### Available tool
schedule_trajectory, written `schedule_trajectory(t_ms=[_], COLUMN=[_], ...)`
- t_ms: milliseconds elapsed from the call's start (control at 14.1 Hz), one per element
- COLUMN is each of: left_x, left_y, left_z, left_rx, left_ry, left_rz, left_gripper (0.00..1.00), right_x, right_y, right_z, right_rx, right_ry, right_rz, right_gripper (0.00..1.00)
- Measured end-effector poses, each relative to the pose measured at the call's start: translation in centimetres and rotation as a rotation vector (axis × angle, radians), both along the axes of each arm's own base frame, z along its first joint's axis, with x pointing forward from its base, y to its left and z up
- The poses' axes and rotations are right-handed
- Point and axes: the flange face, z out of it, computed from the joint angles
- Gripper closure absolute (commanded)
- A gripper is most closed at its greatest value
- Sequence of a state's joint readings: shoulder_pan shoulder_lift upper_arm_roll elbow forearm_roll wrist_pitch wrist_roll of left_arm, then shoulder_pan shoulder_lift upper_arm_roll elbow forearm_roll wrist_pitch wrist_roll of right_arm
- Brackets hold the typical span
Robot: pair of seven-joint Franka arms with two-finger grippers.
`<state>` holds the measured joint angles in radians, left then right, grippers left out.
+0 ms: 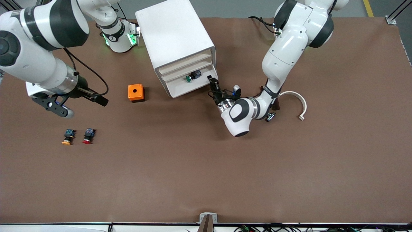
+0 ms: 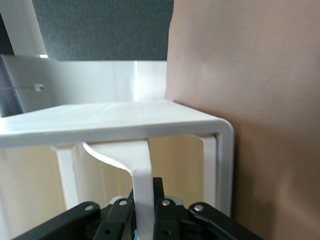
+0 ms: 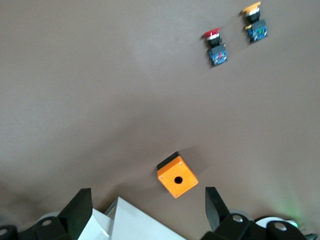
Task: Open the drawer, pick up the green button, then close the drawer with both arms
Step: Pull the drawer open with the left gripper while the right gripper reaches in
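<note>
**Drawer open, green button exposed**

Farther from the camera, the left gripper (image 1: pixel 212 84) is clamped on the handle (image 2: pixel 137 175) of the lowest drawer (image 1: pixel 190 87), at its front corner. The button (image 1: pixel 192 76) lies in that drawer, green cap toward the right arm's end. The right gripper (image 1: pixel 80 103), jaws apart, moves over bare table near the orange box (image 1: pixel 135 92); the left arm is farther away.

Your left gripper (image 1: pixel 212 84) sits low with its wrist bent sideways, jaws pinched tight. Your right gripper (image 1: pixel 84 102) moves up high, jaws spread wide.
</note>
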<state>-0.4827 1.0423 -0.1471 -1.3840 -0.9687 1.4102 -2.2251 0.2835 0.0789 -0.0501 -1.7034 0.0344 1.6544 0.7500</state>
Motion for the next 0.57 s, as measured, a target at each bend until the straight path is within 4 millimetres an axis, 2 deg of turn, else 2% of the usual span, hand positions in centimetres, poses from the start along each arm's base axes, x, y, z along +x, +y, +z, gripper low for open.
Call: schedule_trajectory(t_ms=[284, 567], left_x=[3.9, 5.3], left_y=[3.8, 5.4], left_z=[0.0, 0.0], left_rx=[0.001, 0.001], left_ry=[-0.017, -0.024], left_rz=[0.101, 0.146], left_gripper=[0.85, 0.84], right_x=[-2.1, -4.8], right_y=[7.4, 14.4], right_z=[-1.2, -2.5], right_rx=[-0.01, -0.007], right_ry=[-0.035, -0.076], right_rz=[-0.076, -0.158], right_gripper=[0.0, 0.0])
